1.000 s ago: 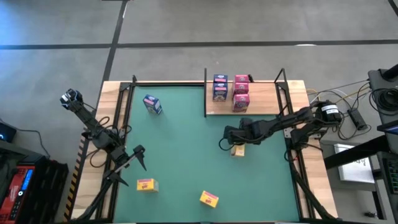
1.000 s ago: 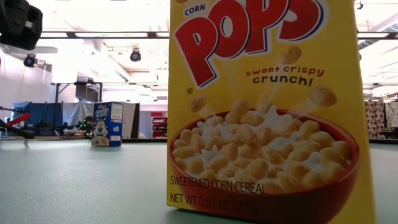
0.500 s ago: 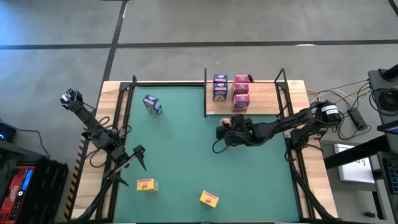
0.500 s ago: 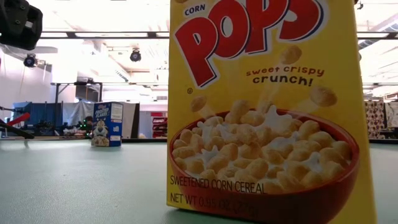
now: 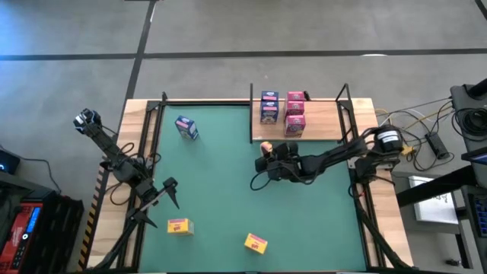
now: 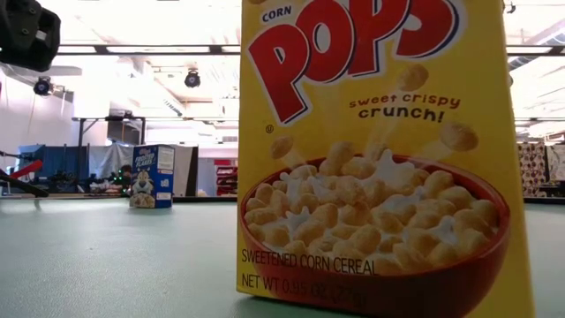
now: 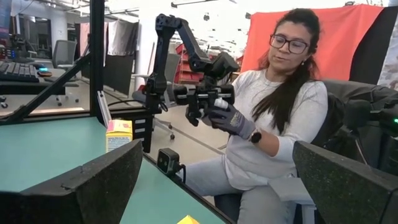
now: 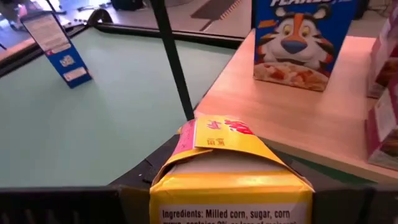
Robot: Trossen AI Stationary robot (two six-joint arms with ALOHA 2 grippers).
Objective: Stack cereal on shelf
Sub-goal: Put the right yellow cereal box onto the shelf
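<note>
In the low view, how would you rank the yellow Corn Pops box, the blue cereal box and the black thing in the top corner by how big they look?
1. Yellow Corn Pops box: fills much of the picture, but it stands nearest the camera.
2. and 3. Black object, then blue cereal box: the object looks bigger, even though it is cut off at the edge.

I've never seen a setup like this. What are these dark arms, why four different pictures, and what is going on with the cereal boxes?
Two robot arms work at a green table. One camera looks down from above, one sits at table height, and one rides on each wrist. The right gripper holds a yellow cereal box beside the wooden shelf, where blue and pink boxes already stand. The left gripper waits near the table's left edge, open. Two more yellow boxes and one blue box lie on the table. The left wrist camera also shows a person seated beyond the table.
</note>
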